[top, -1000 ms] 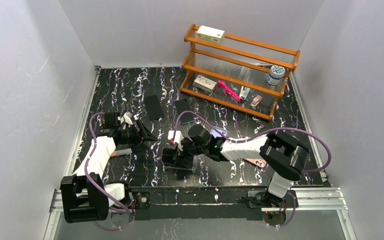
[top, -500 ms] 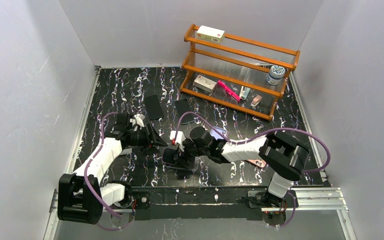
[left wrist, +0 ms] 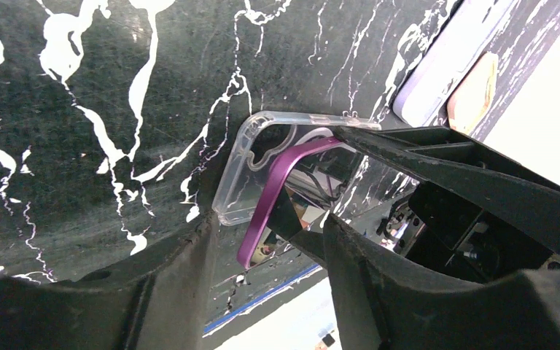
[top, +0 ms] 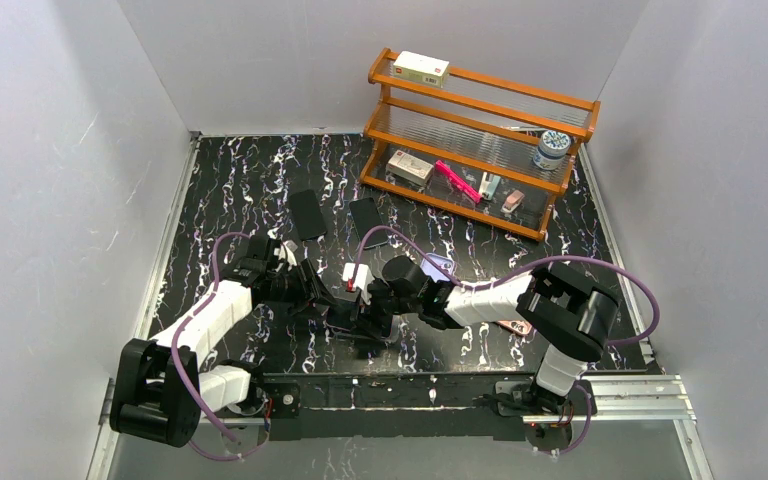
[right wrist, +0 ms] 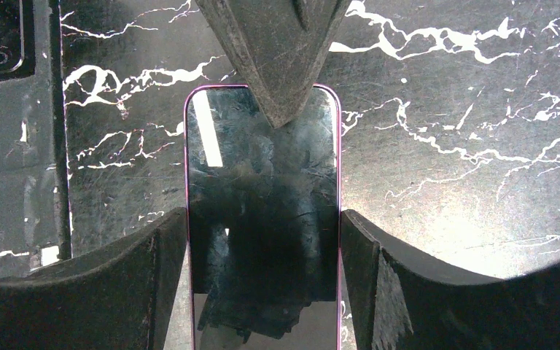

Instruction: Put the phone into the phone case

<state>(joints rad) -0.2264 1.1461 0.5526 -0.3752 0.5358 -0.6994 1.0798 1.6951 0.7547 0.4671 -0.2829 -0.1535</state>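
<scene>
The phone (right wrist: 262, 219), with a dark screen and purple rim, is held across its width by my right gripper (right wrist: 264, 219), both fingers against its long edges. The left wrist view shows it tilted, its purple rim (left wrist: 270, 197) held above the clear phone case (left wrist: 251, 171) lying on the table. My left gripper (left wrist: 266, 230) straddles the phone's lower end with its jaws apart, and table shows between the rim and the left finger. One left fingertip (right wrist: 277, 65) overlaps the far end of the screen. From above, the left gripper (top: 320, 297) and right gripper (top: 357, 308) meet near the table's front.
A wooden rack (top: 480, 120) with boxes and small items stands at the back right. Two dark slabs (top: 307, 213) (top: 368, 220) lie mid-table. A lilac case (left wrist: 445, 65) and a peach one (left wrist: 474, 95) lie past the right arm. Grey walls enclose the table.
My left arm has swung right to meet the right gripper, and its jaws have narrowed. The right gripper has stayed on the phone, shifting only slightly.
</scene>
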